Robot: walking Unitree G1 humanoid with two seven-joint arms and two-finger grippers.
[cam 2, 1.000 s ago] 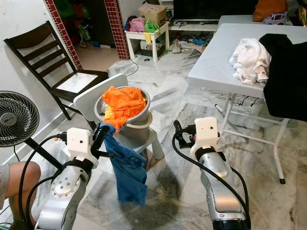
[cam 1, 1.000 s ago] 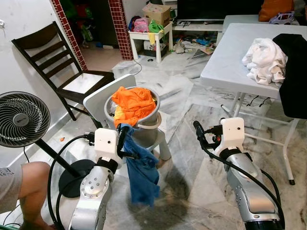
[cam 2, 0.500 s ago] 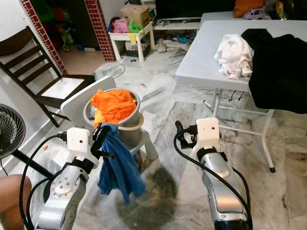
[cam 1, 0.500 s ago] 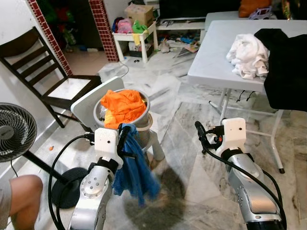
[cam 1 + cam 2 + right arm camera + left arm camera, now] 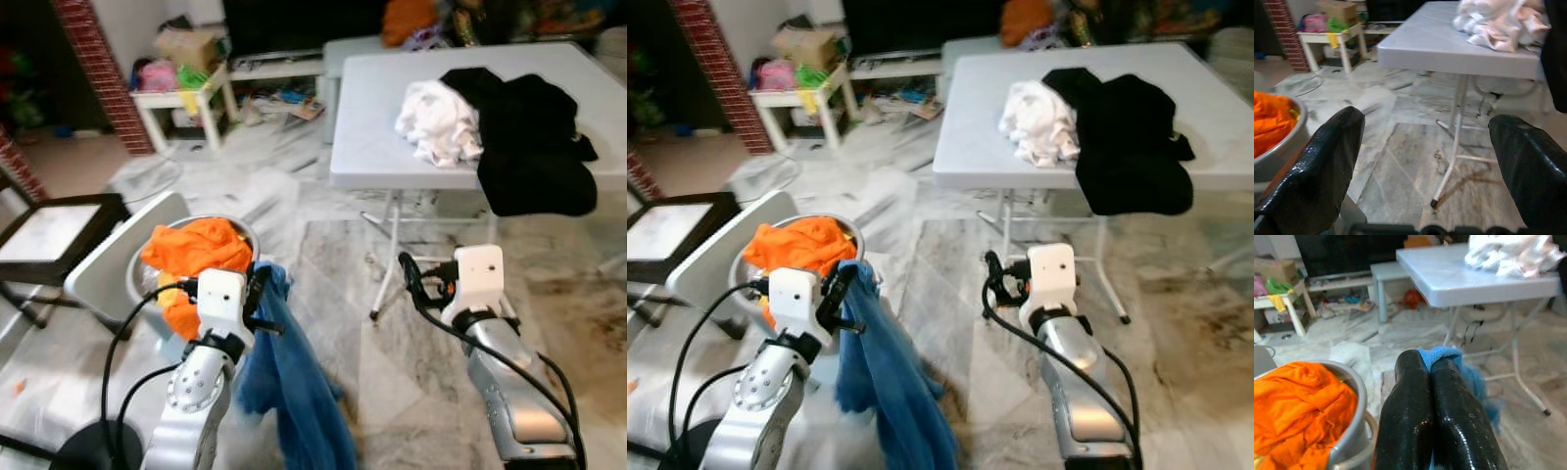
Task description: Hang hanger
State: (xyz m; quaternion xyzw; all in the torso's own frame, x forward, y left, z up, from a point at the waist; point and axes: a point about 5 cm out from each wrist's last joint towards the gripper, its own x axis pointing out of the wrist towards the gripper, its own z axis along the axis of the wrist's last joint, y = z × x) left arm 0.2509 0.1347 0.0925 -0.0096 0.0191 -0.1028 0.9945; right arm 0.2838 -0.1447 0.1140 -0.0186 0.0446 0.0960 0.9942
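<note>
We pinch a blue cloth [image 5: 294,382] tight in our left gripper [image 5: 260,294]. Our right gripper [image 5: 409,279], fingers spread, holds nothing. No hanger yet; next we look near the tabletop [image 5: 362,108] at one o'clock.

The right gripper [image 5: 1425,161] is hovering with its jaws spread wide, in open air in front of the folding table. The grey surface [image 5: 1449,46] is carrying a pile of white cloth [image 5: 1498,24], with a black garment [image 5: 1555,54] hanging just beside the pile. Well apart from the surface, orange cloth [image 5: 1271,122] is lying in a metal bucket [image 5: 1286,147], and a small white side table [image 5: 1334,41] is standing beyond it on the marble floor [image 5: 1405,147].
</note>
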